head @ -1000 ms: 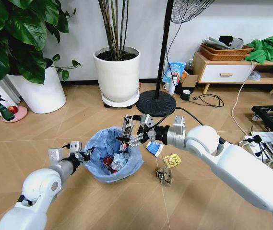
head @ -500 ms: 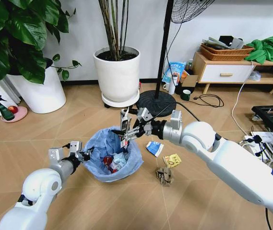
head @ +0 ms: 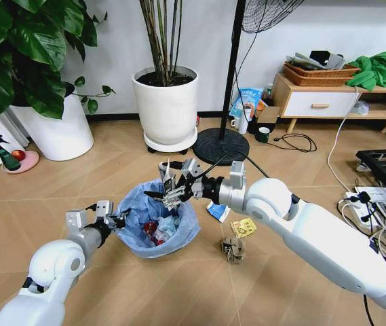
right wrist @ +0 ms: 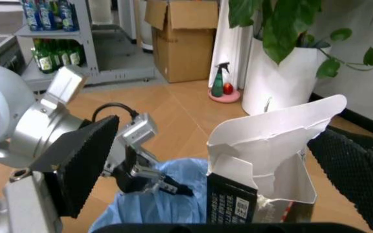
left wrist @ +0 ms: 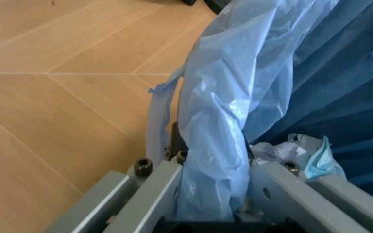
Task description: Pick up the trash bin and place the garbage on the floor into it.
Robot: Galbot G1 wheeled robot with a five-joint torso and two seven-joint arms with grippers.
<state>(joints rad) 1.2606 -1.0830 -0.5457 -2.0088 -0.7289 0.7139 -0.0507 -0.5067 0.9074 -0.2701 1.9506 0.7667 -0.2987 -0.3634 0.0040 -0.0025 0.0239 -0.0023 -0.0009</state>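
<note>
Black-and-white carton (head: 167, 178) stands upright, caught on the open right hand (head: 172, 192) just above the trash bin (head: 157, 221), whose blue bag rim the left hand (head: 114, 219) pinches.

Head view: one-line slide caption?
Carton is caught on the open right tool over the trash bin, whose rim the left tool grips.
</note>
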